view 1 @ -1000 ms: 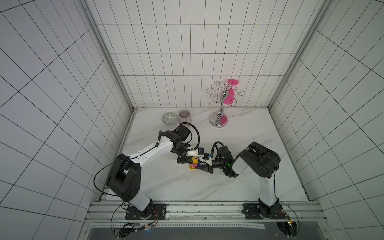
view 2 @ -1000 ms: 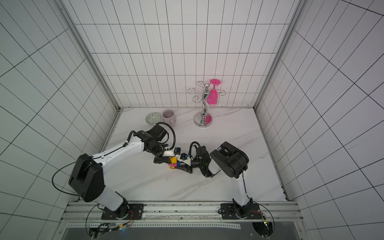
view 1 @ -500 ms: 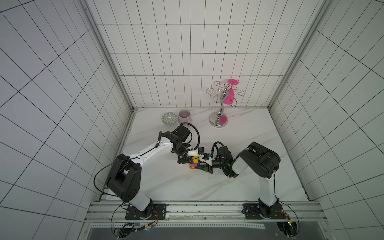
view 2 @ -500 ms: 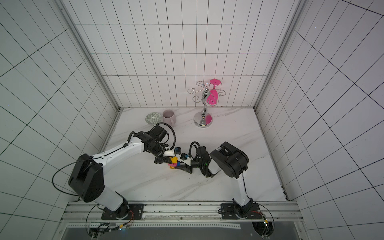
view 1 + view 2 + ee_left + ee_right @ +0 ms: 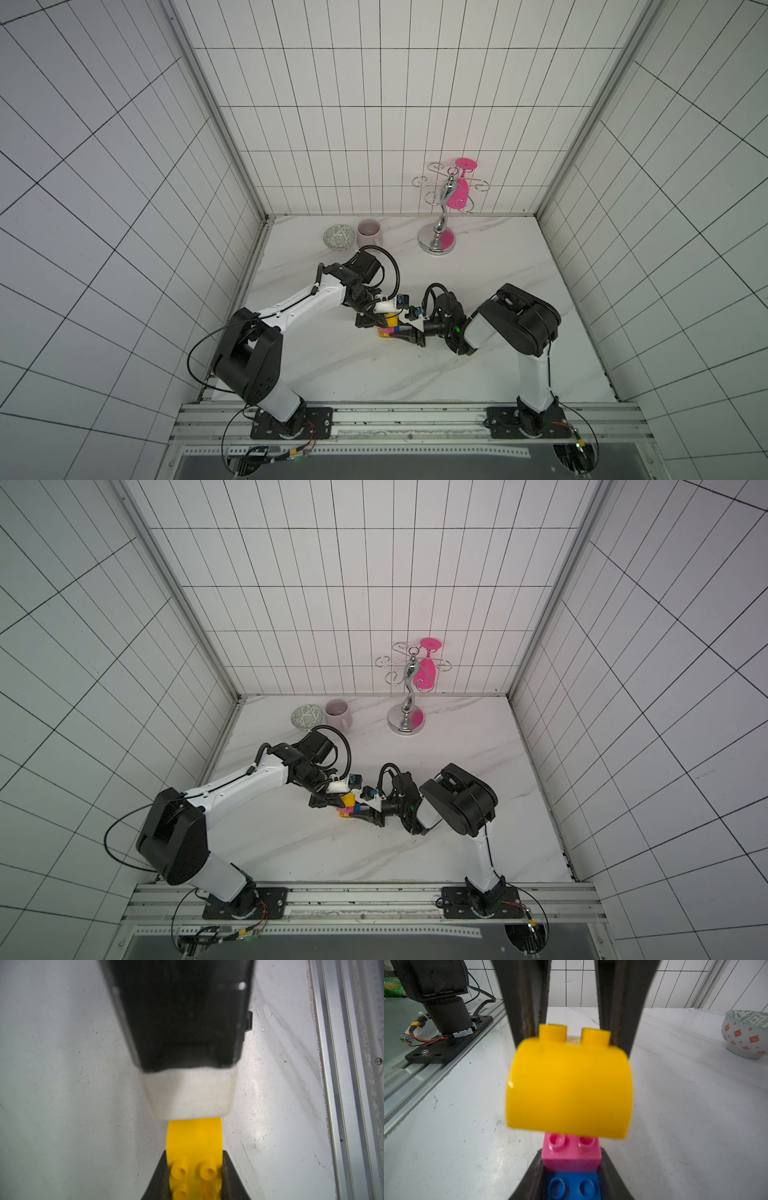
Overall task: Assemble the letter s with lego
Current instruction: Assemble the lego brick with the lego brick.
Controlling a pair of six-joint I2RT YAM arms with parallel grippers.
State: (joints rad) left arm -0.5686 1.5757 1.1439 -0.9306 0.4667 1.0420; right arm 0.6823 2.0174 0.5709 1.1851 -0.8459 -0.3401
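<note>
- Lego (image 5: 389, 327) was near the bench (image 5: 415, 374) centre.
- Left jaws, in from ten o'clock, I saw clamped on a yellow brick (image 5: 194, 1142).
- Right jaws, from three o'clock, clamped the blue brick (image 5: 571, 1186), with the pink brick (image 5: 571, 1152) joined to it.

We see bright, even light in both top views, with faint shadows and wall tiles (image 5: 124, 174) bowing at the edges. Close ahead of the right gripper (image 5: 571, 1169), the yellow brick (image 5: 569, 1088) looks soft-focused. Beside the left gripper (image 5: 194, 1178), the table (image 5: 270, 1105) shows pale glare.
</note>
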